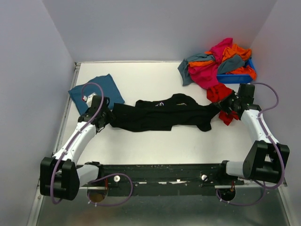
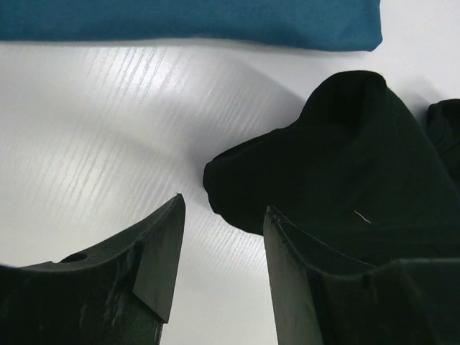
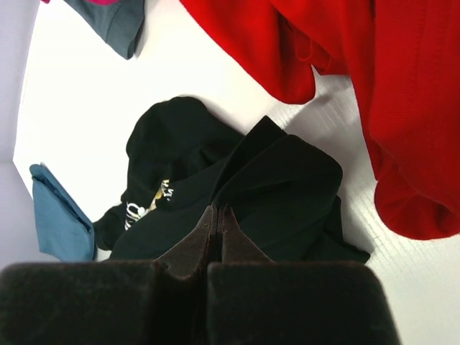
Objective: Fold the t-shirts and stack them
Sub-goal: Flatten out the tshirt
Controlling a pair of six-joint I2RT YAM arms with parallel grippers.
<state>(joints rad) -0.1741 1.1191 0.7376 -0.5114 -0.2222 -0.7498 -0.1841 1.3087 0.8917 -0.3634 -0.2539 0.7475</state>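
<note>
White counter (image 1: 155,141), faintly ribbed surface. Black shirt (image 1: 164,113) strung out left to right across middle, bunched, pale print facing up. Teal shirt (image 1: 101,89) folded flat at far left, near black shirt's left end, strip of bare counter between. Red shirt (image 1: 218,92) crumpled at right, by black shirt's right end. Pile (image 1: 211,63) of magenta, orange, grey-blue shirts in far right corner, heaped over blue bin (image 1: 235,78).

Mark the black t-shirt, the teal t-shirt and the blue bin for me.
black t-shirt (image 1: 160,115), top external view, middle of the spread-out cloth.
teal t-shirt (image 1: 113,89), top external view, right half of the folded cloth.
blue bin (image 1: 233,78), top external view, its near wall.
</note>
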